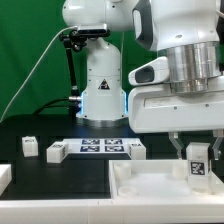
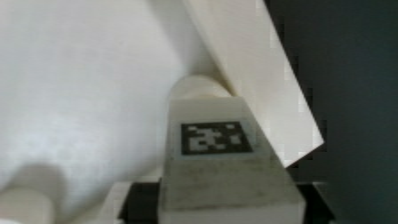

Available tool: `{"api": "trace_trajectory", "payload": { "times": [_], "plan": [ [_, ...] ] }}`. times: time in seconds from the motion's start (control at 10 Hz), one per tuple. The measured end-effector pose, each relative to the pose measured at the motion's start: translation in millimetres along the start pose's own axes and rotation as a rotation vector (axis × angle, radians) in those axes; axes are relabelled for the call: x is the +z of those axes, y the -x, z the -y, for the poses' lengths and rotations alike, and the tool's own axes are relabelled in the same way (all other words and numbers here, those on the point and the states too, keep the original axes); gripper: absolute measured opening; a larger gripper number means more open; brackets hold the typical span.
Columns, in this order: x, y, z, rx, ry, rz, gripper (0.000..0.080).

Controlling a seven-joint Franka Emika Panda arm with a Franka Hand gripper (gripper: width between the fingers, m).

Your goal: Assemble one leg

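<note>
My gripper (image 1: 197,152) is shut on the leg (image 1: 197,161), a small white post with a black-and-white tag, at the exterior view's right. It holds the leg upright over the large flat white square piece (image 1: 150,187), close to its near right corner. In the wrist view the leg (image 2: 217,150) fills the space between my dark fingers (image 2: 150,200), its far end near the raised rim of the square piece (image 2: 267,70). Whether the leg touches the piece is not clear.
The marker board (image 1: 98,147) lies in the middle of the black table. Other small white legs lie beside it (image 1: 56,151), (image 1: 29,146), (image 1: 136,150). A white part (image 1: 4,180) sits at the exterior view's left edge. The arm's base (image 1: 100,90) stands behind.
</note>
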State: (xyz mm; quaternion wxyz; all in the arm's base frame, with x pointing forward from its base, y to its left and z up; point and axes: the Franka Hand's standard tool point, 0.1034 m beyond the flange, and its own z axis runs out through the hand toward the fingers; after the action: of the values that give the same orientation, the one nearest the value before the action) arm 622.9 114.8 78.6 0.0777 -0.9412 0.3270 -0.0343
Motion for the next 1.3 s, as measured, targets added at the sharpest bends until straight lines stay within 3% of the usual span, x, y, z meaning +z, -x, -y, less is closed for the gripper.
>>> {"api": "trace_trajectory", "payload": {
  "times": [0.3,0.6,0.7,0.8,0.9,1.0,1.3],
  "plan": [
    [0.2,0.0,-1.5,0.257,-0.011,0.019,0.0295],
    [0.3,0.3,-1.5,0.253,-0.018,0.029,0.0303],
    [0.4,0.8,-0.9,0.248,-0.018,0.029,0.0491],
    [-0.4,2.0,1.3,0.148,-0.016,0.029,0.0491],
    [-2.1,3.3,3.8,0.029,-0.011,0.042,0.0613],
    [-4.0,3.2,6.2,-0.049,-0.010,0.048,0.0642],
    [-4.9,6.2,13.9,-0.496,0.024,0.020,0.0649]
  ]
}}
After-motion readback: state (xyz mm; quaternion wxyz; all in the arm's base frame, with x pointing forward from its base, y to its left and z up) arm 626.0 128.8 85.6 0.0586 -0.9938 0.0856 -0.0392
